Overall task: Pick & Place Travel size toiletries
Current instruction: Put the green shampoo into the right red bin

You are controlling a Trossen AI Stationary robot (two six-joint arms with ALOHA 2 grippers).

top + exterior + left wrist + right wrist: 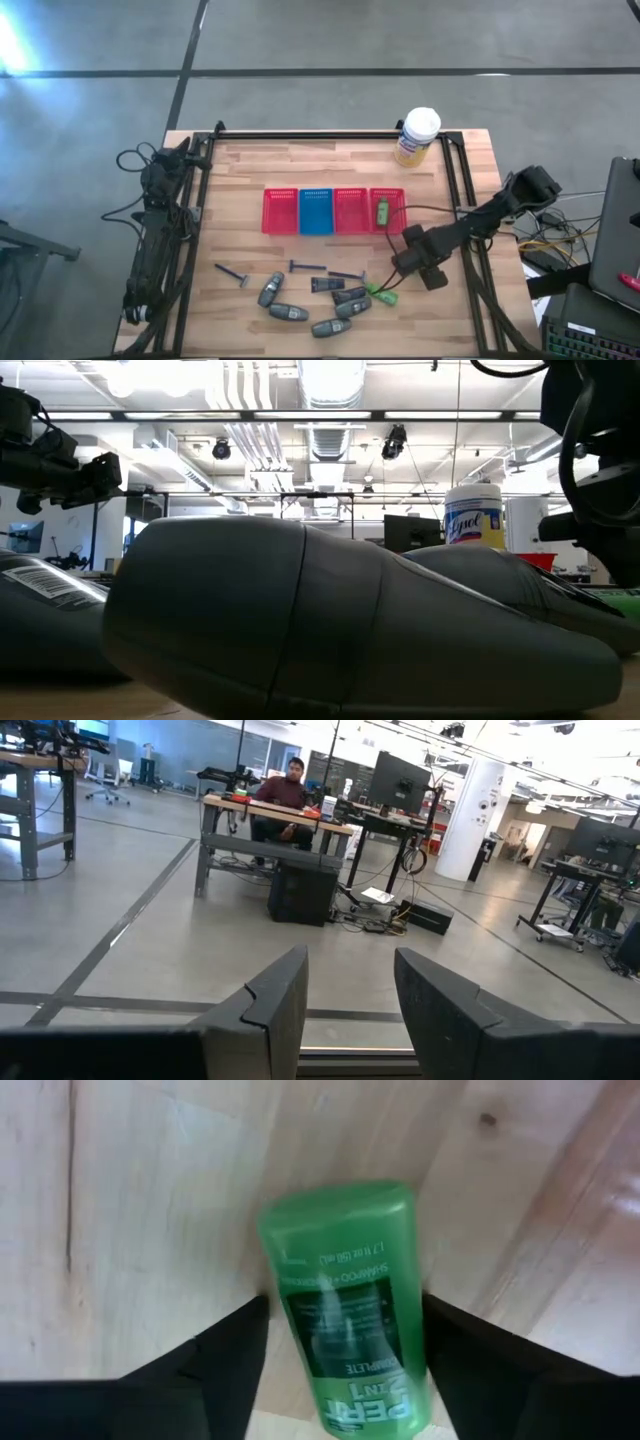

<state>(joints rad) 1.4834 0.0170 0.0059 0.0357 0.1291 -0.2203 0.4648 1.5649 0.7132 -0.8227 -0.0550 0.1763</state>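
Observation:
A small green bottle (345, 1310) lies flat on the wooden table (250, 170) near its front right, seen also in the high view as the green bottle (384, 294). My right gripper (345, 1302) points down over it, open, with one finger close on each long side. Left of it lie several grey oval bottles (290, 313), small dark bottles (327, 284) and thin razors (232, 272). Another green bottle (382, 211) lies in the rightmost red basket (398, 212). My left gripper (350, 965) waits open at the table's left edge, pointing level into the room. My right gripper comes from above, its fingers (235, 1335) lying across the green bottle, one at each long side (272, 1295). The bottle rests flat on the table. I cannot tell whether the fingers touch it.
A row of three red baskets and one blue basket (315, 211) stands mid-table. A white-and-yellow canister (417, 135) stands at the far right. In the low view a grey oval bottle (300, 620) fills the foreground. A person sits at a desk beyond the table.

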